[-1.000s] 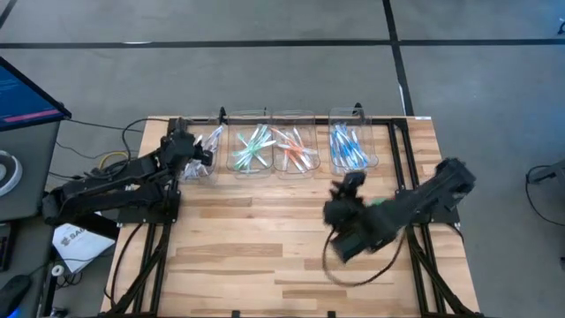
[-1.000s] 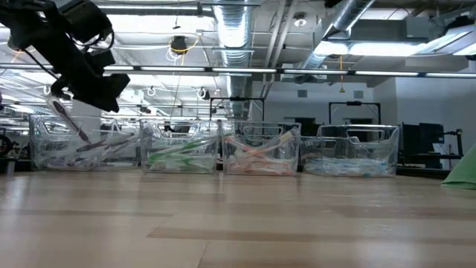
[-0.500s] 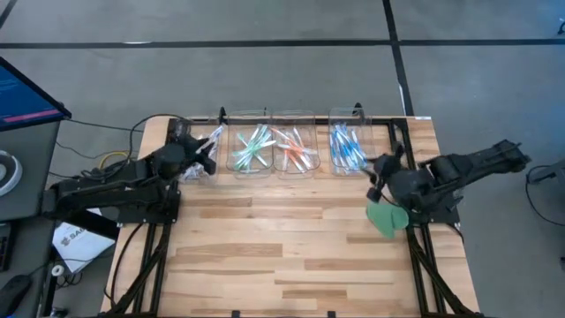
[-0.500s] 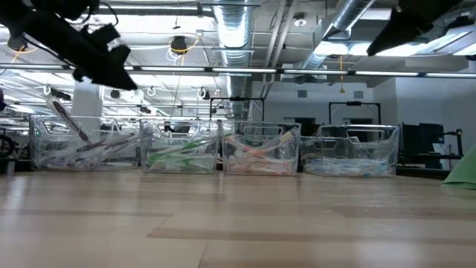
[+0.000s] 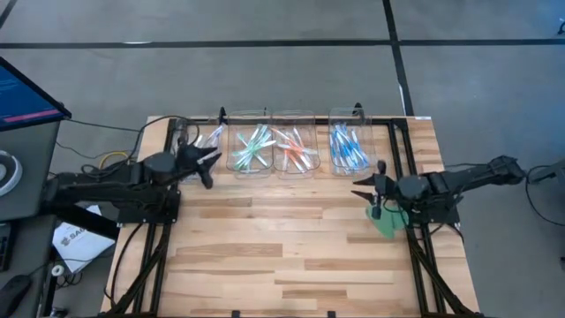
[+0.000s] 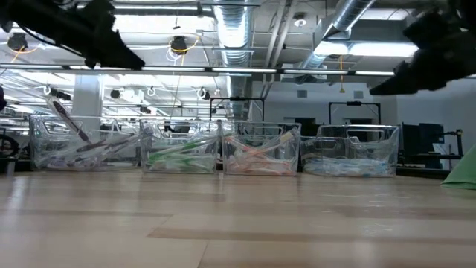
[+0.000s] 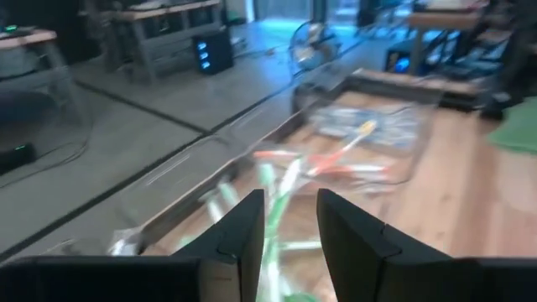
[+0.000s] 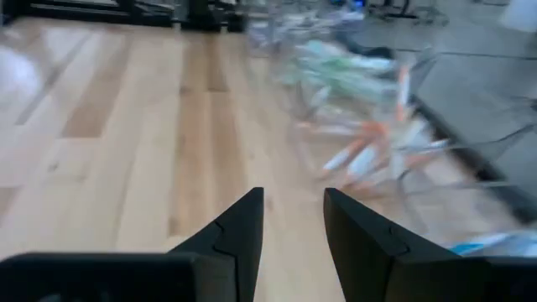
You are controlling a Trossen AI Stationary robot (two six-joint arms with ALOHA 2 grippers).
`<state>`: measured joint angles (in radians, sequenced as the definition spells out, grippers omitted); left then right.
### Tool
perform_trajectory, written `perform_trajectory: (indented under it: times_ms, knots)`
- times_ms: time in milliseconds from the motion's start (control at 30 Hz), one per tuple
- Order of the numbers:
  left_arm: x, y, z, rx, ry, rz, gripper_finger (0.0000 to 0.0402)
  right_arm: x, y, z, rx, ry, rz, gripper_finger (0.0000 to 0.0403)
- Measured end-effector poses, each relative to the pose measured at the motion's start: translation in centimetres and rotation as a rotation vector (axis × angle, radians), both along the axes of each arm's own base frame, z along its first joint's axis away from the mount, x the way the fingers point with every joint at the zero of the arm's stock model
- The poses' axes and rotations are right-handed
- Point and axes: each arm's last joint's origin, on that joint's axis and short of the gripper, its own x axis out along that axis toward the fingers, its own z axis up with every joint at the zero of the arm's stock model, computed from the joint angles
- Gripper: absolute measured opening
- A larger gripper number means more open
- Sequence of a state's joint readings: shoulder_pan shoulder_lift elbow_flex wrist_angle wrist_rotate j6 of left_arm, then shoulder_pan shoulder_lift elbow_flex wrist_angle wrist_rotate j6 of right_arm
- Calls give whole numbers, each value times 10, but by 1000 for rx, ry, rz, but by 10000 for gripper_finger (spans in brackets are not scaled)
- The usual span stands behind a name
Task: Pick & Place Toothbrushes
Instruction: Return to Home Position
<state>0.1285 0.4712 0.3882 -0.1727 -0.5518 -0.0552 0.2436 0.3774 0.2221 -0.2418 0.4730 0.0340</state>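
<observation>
The toothbrushes lie sorted in four clear bins along the table's far edge: purple and white (image 5: 201, 141), green (image 5: 252, 147), orange (image 5: 294, 148) and blue (image 5: 349, 148). They also show in the low view (image 6: 178, 155). My left gripper (image 5: 209, 165) hangs open and empty just in front of the leftmost bin, high above the table (image 6: 111, 48). Its wrist view (image 7: 289, 197) looks at the green and orange toothbrushes (image 7: 352, 164). My right gripper (image 5: 367, 194) is open and empty in front of the blue bin, pointing toward the table's left; it also shows in its wrist view (image 8: 294, 195).
A flat green leaf-shaped piece (image 5: 386, 223) lies on the table under the right arm, near the right edge; it also shows in the low view (image 6: 465, 175). Bare wooden tabletop (image 5: 274, 238) stretches in front of the bins. A black frame (image 5: 397, 150) runs beside the blue bin.
My left gripper has risen from the leftmost bin and drawn slightly toward the table's near edge. My right arm has swung back toward the table's right edge, uncovering the green piece, and its gripper has come lower between the last two frames.
</observation>
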Motion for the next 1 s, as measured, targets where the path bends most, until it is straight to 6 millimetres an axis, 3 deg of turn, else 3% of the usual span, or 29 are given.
perform_trajectory:
  times_ms: [200,333,567,733,1000]
  knots:
    - [-11,-13,-4,35,-43,-115,106,-8,-1,-33,52,-62,3,120]
    - [-20,-18,-15,49,-115,-157,104,-6,2,-27,36,-172,60,120]
    - [-32,-20,-32,70,-193,-190,104,-7,5,-28,-21,-194,111,120]
    - [-40,-26,-27,53,-297,-289,104,-10,5,-24,-57,-229,131,120]
    - [-39,-29,-29,64,-260,-313,104,-15,5,-17,-80,-302,196,120]
